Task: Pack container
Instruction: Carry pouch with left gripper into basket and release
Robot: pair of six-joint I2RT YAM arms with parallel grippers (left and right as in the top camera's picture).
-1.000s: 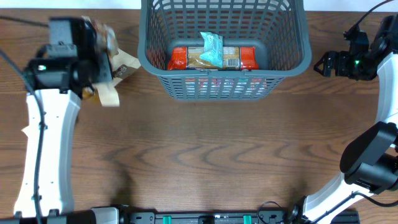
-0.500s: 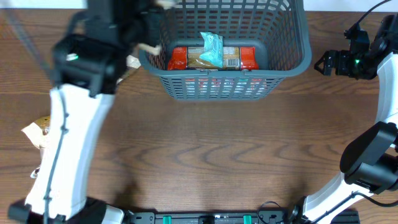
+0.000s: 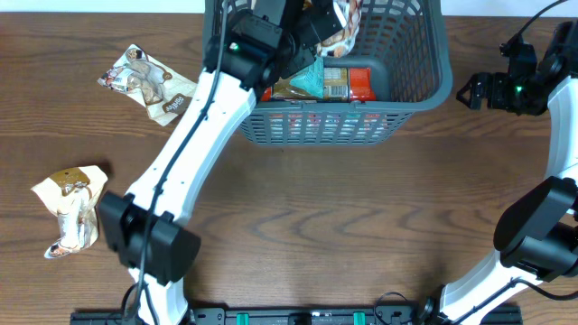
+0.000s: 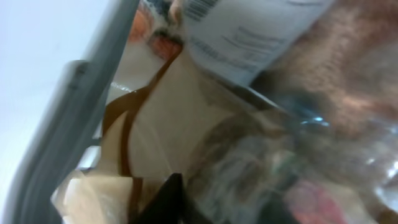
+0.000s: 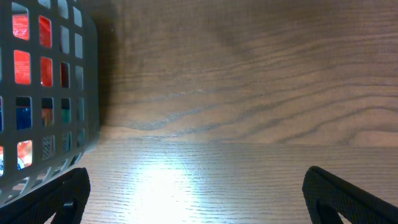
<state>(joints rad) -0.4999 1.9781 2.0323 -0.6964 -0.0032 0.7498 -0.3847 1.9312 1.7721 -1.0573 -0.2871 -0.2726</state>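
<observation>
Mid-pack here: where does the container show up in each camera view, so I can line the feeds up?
Overhead: the container sits top centre, cut off by the upper edge.
Left wrist: only its grey rim, a blurred diagonal band at the left.
Right wrist: its slotted wall at the left edge.
Shared landmark: the red packet inside it, seen through the slots in the right wrist view; left wrist is too blurred to confirm.

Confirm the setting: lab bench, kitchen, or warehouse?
Likely a lab bench: two robot arms mounted at a wood table, a basket, loose snack packets staged for packing.
</observation>
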